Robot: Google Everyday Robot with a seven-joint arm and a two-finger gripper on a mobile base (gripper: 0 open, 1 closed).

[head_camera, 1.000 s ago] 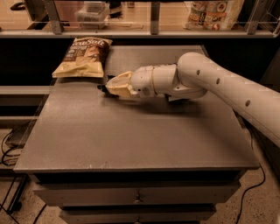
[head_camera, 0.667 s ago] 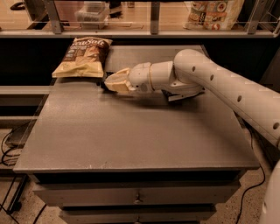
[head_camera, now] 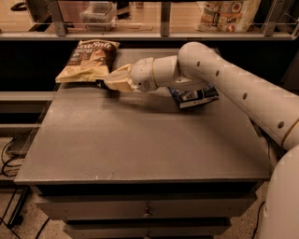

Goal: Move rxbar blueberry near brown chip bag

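Note:
The brown chip bag point(head_camera: 88, 59) lies at the table's back left, its dark brown top with white script toward the back and its tan part toward the front. My gripper point(head_camera: 109, 83) is low over the table just right of the bag's front corner. It is letting go of the rxbar blueberry point(head_camera: 99, 84), which shows only as a small dark sliver at the fingertips, right beside the bag's edge. The rest of the bar is hidden by the cream-coloured fingers point(head_camera: 119, 78).
A blue-and-white bag point(head_camera: 194, 96) lies at the back right, partly under my arm point(head_camera: 224, 79). A glass rail and a shelf with containers point(head_camera: 229, 14) run behind the grey table point(head_camera: 140, 149). Drawers sit below its front edge.
My gripper has moved left and slightly toward the back and is now letting go of the dark bar next to the brown chip bag's front corner.

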